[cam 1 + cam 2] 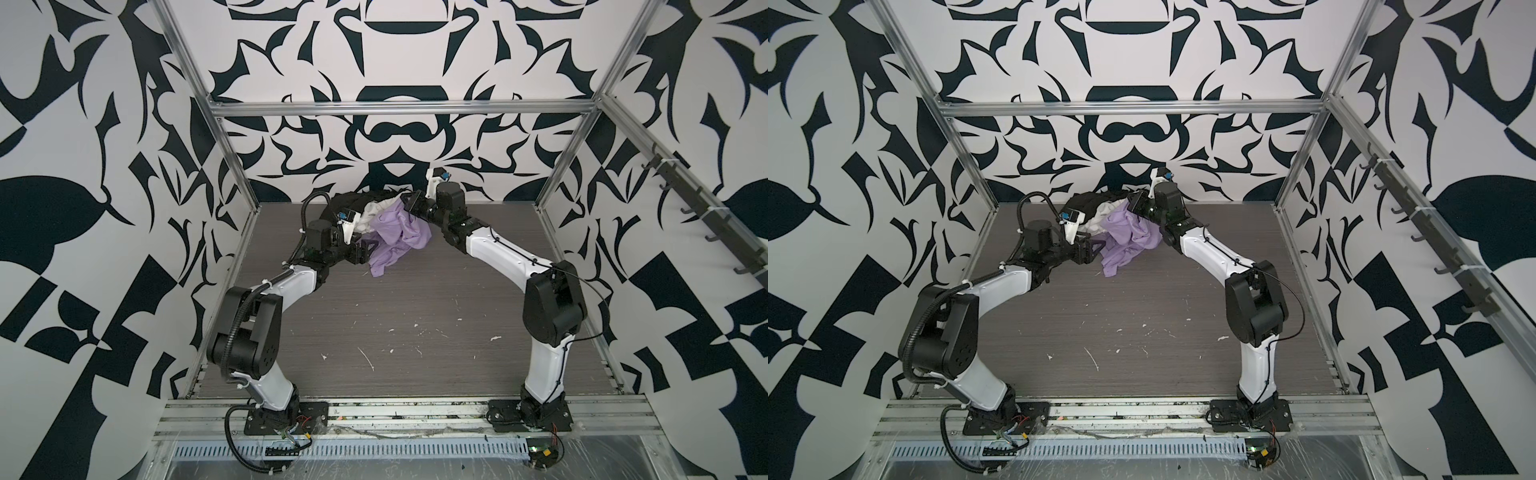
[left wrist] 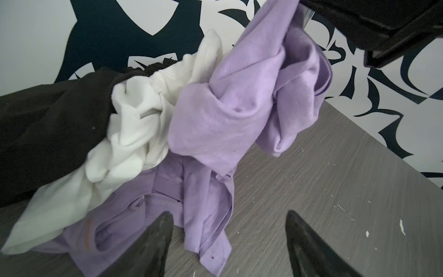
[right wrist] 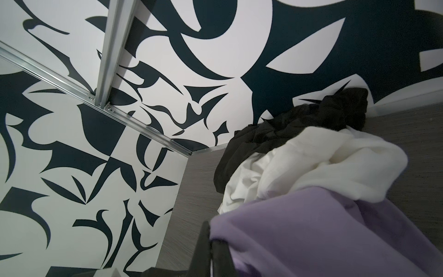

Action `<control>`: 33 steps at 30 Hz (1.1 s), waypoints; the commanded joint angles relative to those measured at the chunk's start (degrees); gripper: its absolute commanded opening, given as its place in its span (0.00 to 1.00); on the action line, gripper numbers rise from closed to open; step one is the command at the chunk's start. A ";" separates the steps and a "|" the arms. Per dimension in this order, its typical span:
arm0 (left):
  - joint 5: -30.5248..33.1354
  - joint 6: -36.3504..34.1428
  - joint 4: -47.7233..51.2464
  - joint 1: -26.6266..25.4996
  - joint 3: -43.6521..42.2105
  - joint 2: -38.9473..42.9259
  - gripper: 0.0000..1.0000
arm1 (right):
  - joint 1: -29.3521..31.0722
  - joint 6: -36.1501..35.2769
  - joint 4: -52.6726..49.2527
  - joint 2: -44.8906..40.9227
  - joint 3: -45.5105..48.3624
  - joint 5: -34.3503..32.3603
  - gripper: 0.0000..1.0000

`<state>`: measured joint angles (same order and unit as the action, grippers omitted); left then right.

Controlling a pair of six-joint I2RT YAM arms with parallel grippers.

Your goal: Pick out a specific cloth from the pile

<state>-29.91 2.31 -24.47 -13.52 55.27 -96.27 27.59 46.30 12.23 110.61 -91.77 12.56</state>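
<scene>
The lavender cloth [image 1: 399,232] [image 1: 1129,237] hangs crumpled at the front of the pile [image 1: 365,212], next to the back wall. My right gripper [image 1: 409,205] [image 3: 211,242] is shut on its upper part and holds that part raised. The cloth's [image 2: 215,120] lower part trails on the table. My left gripper [image 1: 365,253] [image 2: 229,213] is open and low over the table. A loose flap of the cloth lies below its fingers [image 2: 155,239]. In the right wrist view the cloth [image 3: 311,235] drapes over the jaws.
The white cloth [image 2: 129,134] [image 3: 311,163] and the black cloth [image 2: 48,134] [image 3: 287,129] lie bunched against the patterned back wall, left of and behind the lavender one. Metal frame posts [image 1: 232,137] stand at the table's back corners. The grey table [image 1: 395,332] has white flecks.
</scene>
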 commanded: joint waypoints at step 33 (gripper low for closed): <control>-22.28 -3.36 -20.23 5.22 17.61 -22.47 0.70 | -0.79 1.86 7.07 -2.32 -0.10 7.93 0.00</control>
<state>-50.81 -0.08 -44.69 -7.97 71.31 -117.71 27.03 47.88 13.63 110.61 -91.29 19.16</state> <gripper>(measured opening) 0.700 0.043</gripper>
